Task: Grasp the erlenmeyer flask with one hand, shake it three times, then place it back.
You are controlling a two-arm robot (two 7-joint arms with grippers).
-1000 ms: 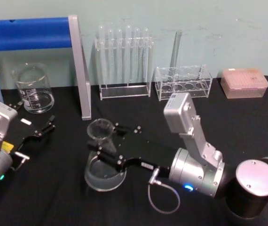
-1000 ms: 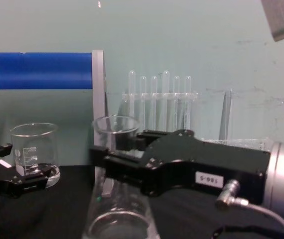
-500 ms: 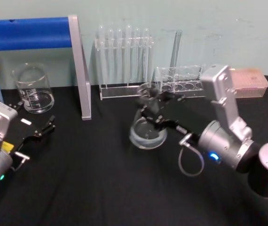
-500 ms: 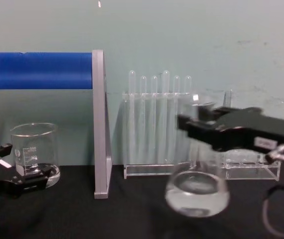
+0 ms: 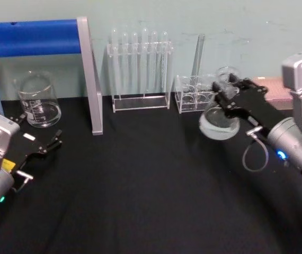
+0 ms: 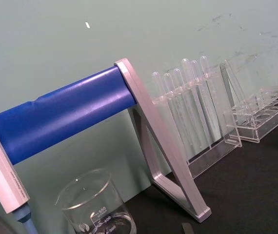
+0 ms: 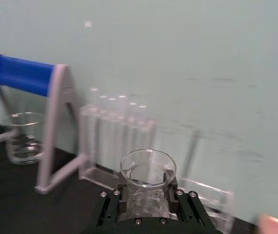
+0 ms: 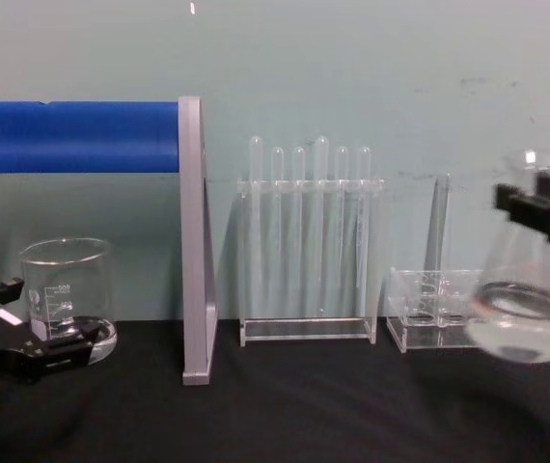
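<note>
- Right wrist view showed the right gripper (image 7: 148,201) with its 2 black jaws pinching the narrow neck of the erlenmeyer flask (image 7: 148,170), just below the flared round lip.
- The flask was smooth, clear glass. Its slim neck widened into a broad cone with a rounded base.
- Chest view caught it (image 8: 526,309) blurred at the right edge, hanging beneath the gripper (image 8: 545,207).
- Head view placed the flask (image 5: 221,115) up off the matte black cloth (image 5: 140,190) at the right rear. It was just in front of a low, clear plastic rack (image 5: 196,95).
- Left gripper (image 5: 34,132) sat low at the left, its 2 jaws spread apart with nothing between them. It was near a straight-sided glass beaker (image 5: 37,100) with printed marks.
- Against the back wall stood 6 slim test tubes (image 5: 139,63) in a clear holder.
- Beside them was a blue roll (image 5: 34,37) on a grey metal frame (image 5: 91,84).
</note>
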